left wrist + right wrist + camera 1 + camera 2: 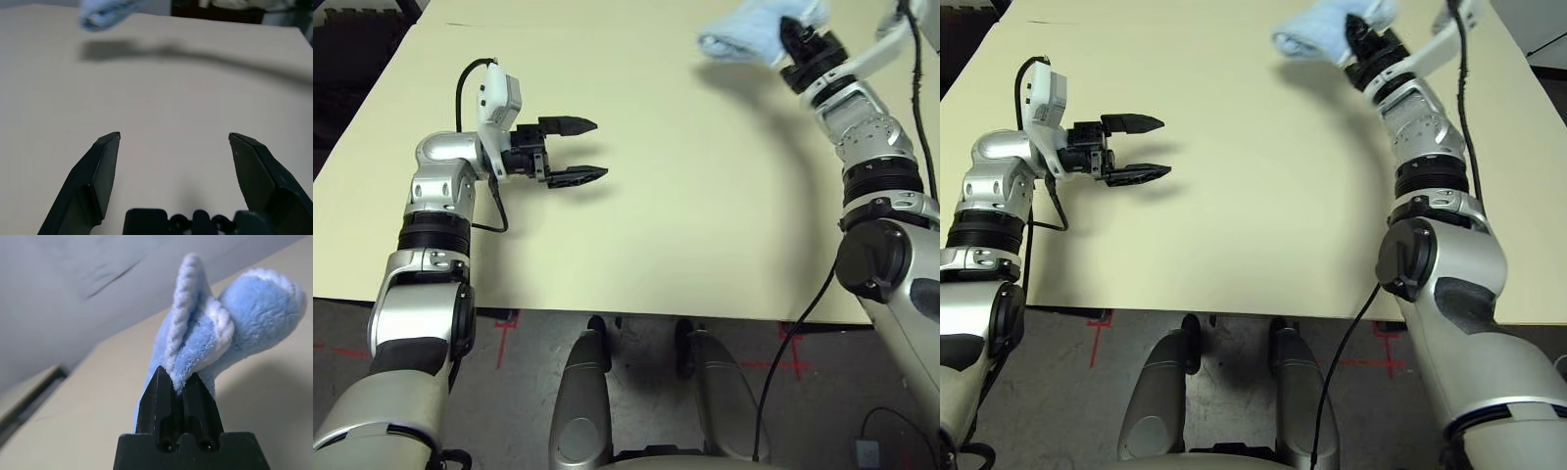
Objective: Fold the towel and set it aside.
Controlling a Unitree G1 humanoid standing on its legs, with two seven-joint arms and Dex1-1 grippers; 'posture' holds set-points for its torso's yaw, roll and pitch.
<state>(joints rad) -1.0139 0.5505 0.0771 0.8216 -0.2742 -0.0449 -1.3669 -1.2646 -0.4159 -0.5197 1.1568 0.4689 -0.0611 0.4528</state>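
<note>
Your right pincer (pixel 179 382) is pinching the towel (pixel 215 333): both black fingers (pixel 159 396) pressed together on a bunched fold of the light blue terry, white stitched edging (pixel 183 308) showing just above the tips. In the head views the towel (pixel 749 34) is a folded bundle at about 1 o'clock, at the far right of the bench (pixel 685 215), held clear of the surface with its shadow on the bench below it. The right arm reaches up from 4 o'clock to it, pincer angled upward.

Your left pincer (pixel 582 150) is spread wide, nothing between the fingers (pixel 570 124). It sits at about 10 o'clock over the bench, level, pointing right across the surface toward centre. Its shadow falls just under it. In the left wrist view both fingertips (pixel 110 142) stand well apart over bare bench, and the towel (pixel 105 12) shows far ahead, well apart from that pincer.

A black cable (pixel 470 83) loops off the left wrist camera housing (pixel 499 98). Red tape marks (pixel 504 323) on the floor at 6 o'clock, below the near bench edge.
</note>
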